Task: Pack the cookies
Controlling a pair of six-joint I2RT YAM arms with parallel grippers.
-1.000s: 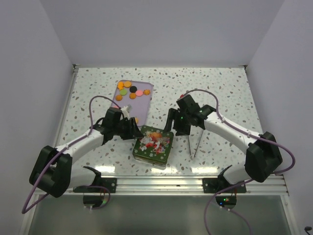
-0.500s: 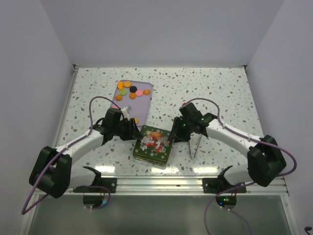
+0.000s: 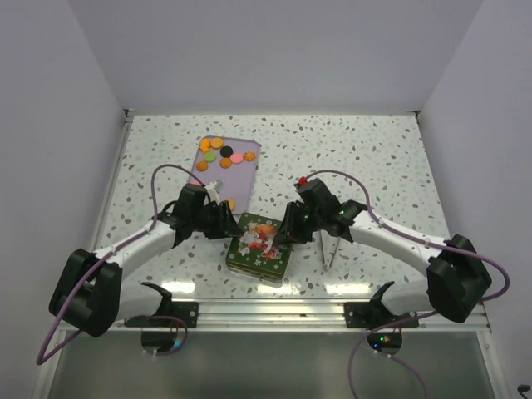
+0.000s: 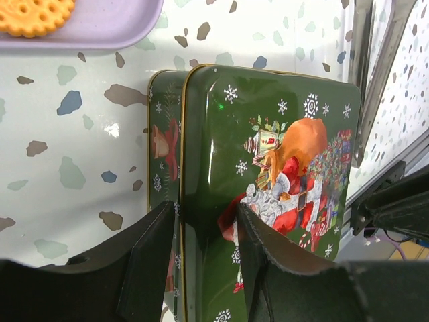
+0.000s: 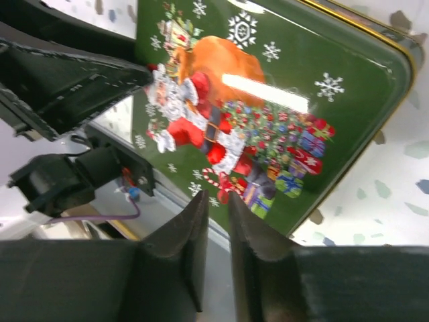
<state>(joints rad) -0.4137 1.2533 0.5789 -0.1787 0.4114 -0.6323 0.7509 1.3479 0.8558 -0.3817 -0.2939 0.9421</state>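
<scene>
Eyes on the cookies [image 3: 221, 153] first: spread loose over a lilac tray [image 3: 243, 176] out at eleven o'clock on the speckled tabletop [image 3: 374, 158]. Mostly orange rounds, with a black one, a green one and a pink one mixed in. One more orange piece, dotted with holes, down by the tray's six o'clock edge, closest to the left arm.

Just off the tray toward five o'clock, a green tin [image 3: 262, 253], lid on, Santa and snowflakes printed across the top. Flat on the tabletop near its six o'clock edge, and apart from the tray, with a strip of bare speckle between.

At the tin's nine o'clock side, the left hand [image 4: 206, 211], partly closed and pinching the tin's edge. One of its fingers [image 4: 151, 261] down the outside wall, the other pressed on top of the lid.

At the tin's two o'clock corner, the right hand [image 5: 216, 199], its two black tips almost together with only a thin slit between, above the lid, inward of the rim.

Further out, at three o'clock from the tin, two thin metal rods [image 3: 327, 245] close together on the tabletop, upper ends tucked under the right arm.
</scene>
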